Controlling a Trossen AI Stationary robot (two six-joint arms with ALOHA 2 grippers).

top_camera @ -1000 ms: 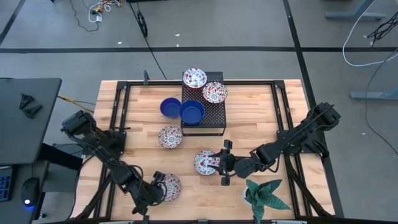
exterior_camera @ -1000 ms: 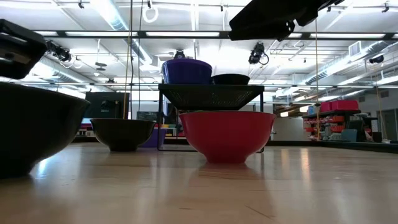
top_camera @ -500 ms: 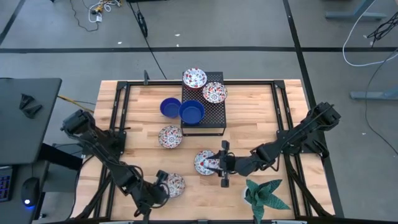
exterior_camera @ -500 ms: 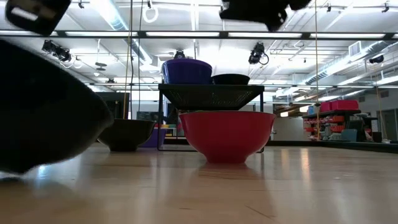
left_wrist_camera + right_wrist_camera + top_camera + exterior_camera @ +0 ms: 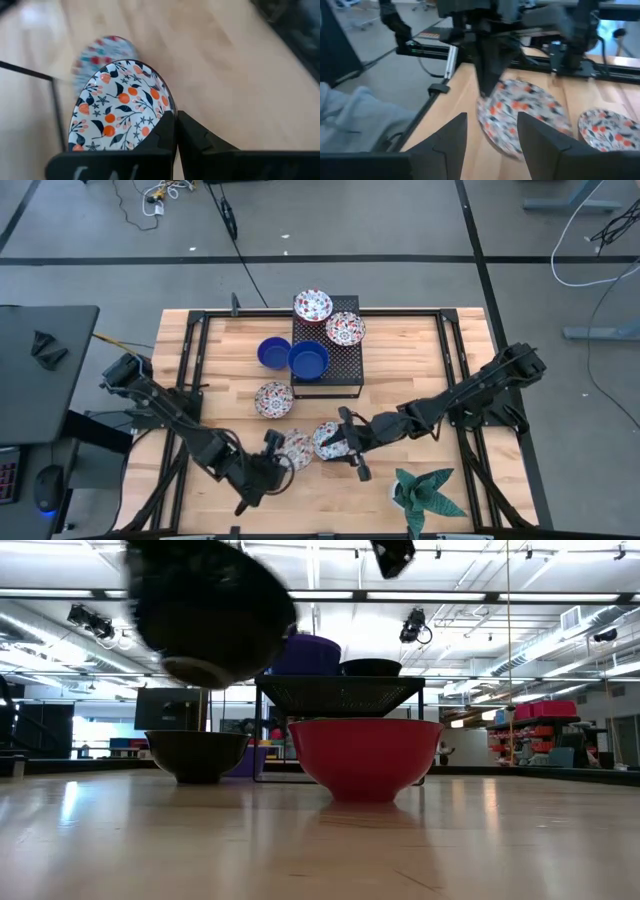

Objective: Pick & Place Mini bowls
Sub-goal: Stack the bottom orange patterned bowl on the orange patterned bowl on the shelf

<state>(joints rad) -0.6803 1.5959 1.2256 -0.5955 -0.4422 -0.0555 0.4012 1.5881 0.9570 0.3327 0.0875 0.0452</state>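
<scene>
Wooden tabletop (image 5: 400,370) with a black mesh rack (image 5: 340,360) at upper centre, so roughly half sorted I'd guess. Left gripper (image 5: 277,452), lower centre of the high view, is pinched on the rim of a floral bowl (image 5: 296,448), carried clear of the wood. Right gripper (image 5: 347,448) hovers part open beside another patterned bowl (image 5: 327,439). A third (image 5: 273,400) sits loose mid-table. Rack holds two floral bowls (image 5: 313,306) and one blue bowl (image 5: 309,359); a second blue one (image 5: 273,352) sits beside it. No bowl seems to hold anything.

Grey floor (image 5: 90,240) with loose cables (image 5: 165,195) surrounds the table; strip lights (image 5: 560,595) line the ceiling
</scene>
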